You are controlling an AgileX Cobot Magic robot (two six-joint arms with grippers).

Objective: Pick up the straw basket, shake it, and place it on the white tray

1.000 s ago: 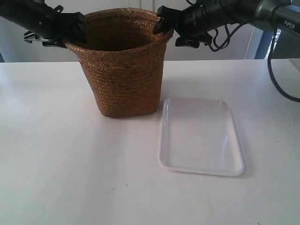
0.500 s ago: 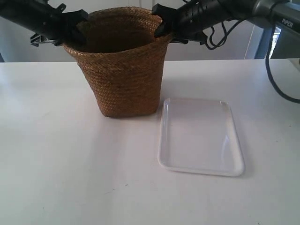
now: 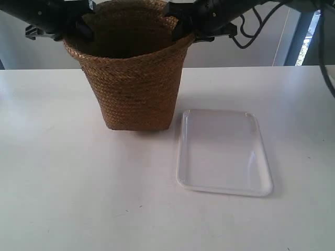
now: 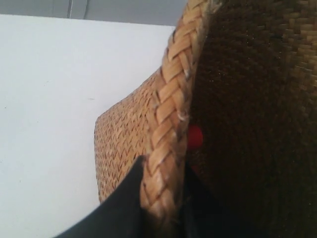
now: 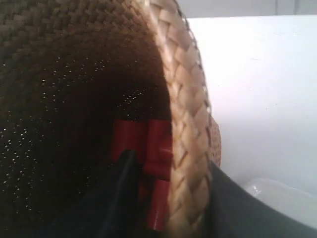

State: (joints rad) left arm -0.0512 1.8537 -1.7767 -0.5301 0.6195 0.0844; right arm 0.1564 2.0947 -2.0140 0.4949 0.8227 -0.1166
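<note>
We are judging the lift to be the step in hand. The straw basket (image 3: 137, 89) is standing upright just beside the white tray (image 3: 222, 151), not on it. We cannot tell whether its base is touching the table (image 3: 78, 183).

The left gripper (image 4: 163, 198) is pinching the braided rim (image 4: 168, 114), one finger inside the basket and one outside. The right gripper (image 5: 173, 198) is clamping the rim the same way on the side nearest the tray.

Next we are needing an even rise from both arms, a shake that keeps the rim pinched, then a carry across until the base sits over the tray.

The exterior view is showing the gap between basket and tray. Only the wrist views are showing the pinch itself and the red pieces (image 5: 148, 148) lying inside.
</note>
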